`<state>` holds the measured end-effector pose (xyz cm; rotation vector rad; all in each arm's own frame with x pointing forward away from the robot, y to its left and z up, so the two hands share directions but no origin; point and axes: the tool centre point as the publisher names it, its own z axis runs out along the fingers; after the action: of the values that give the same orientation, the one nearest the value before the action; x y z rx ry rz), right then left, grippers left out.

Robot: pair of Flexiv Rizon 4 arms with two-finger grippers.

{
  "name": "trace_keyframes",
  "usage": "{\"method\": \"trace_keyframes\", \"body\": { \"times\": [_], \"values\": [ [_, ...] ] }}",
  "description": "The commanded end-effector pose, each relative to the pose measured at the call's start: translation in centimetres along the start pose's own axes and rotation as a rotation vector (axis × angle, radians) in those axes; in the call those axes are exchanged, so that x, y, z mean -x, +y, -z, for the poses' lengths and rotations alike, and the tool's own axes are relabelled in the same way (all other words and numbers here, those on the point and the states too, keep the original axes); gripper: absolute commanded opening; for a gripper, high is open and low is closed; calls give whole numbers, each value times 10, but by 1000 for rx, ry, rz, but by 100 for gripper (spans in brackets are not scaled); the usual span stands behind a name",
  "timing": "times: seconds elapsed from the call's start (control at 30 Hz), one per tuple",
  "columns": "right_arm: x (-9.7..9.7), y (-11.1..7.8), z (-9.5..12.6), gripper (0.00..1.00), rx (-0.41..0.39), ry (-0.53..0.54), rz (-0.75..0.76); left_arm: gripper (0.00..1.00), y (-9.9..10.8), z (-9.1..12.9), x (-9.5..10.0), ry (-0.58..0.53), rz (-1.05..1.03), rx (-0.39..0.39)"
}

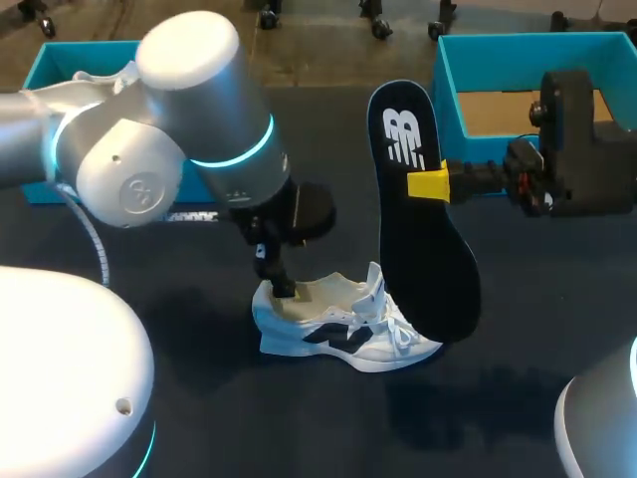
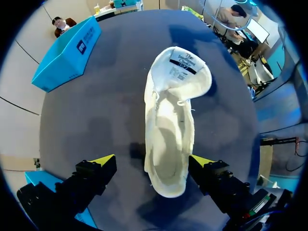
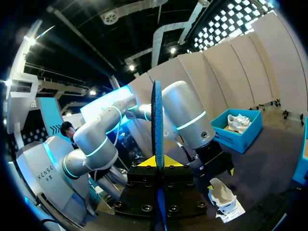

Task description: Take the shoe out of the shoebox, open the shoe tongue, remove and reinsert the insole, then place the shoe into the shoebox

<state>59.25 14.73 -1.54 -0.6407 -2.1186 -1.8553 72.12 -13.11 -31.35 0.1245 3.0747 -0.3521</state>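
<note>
Dark table (image 1: 557, 319): right gripper (image 1: 430, 184) pinches insole (image 1: 430, 269); left gripper (image 2: 152, 161) gapes wide over shoe (image 2: 169, 120)

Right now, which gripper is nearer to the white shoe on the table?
Left. The left gripper is right at the heel of the shoe, its fingers open. The right gripper is off past the toe end, shut on the insole, apart from the shoe.
</note>
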Motion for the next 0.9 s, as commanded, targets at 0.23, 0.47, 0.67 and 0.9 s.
{"method": "trace_keyframes", "body": {
  "times": [0.23,0.47,0.67,0.9],
  "values": [
    [-1,0,-3,0,0,-4,-1,100,-31,-46,15,-33,-2,-3],
    [-1,0,-3,0,0,-4,-1,78,-37,-63,16,-25,4,2],
    [-1,0,-3,0,0,-4,-1,68,-38,-70,16,-16,11,-3],
    [-1,0,-3,0,0,-4,-1,60,-37,-78,13,5,6,12]
  ]
}}
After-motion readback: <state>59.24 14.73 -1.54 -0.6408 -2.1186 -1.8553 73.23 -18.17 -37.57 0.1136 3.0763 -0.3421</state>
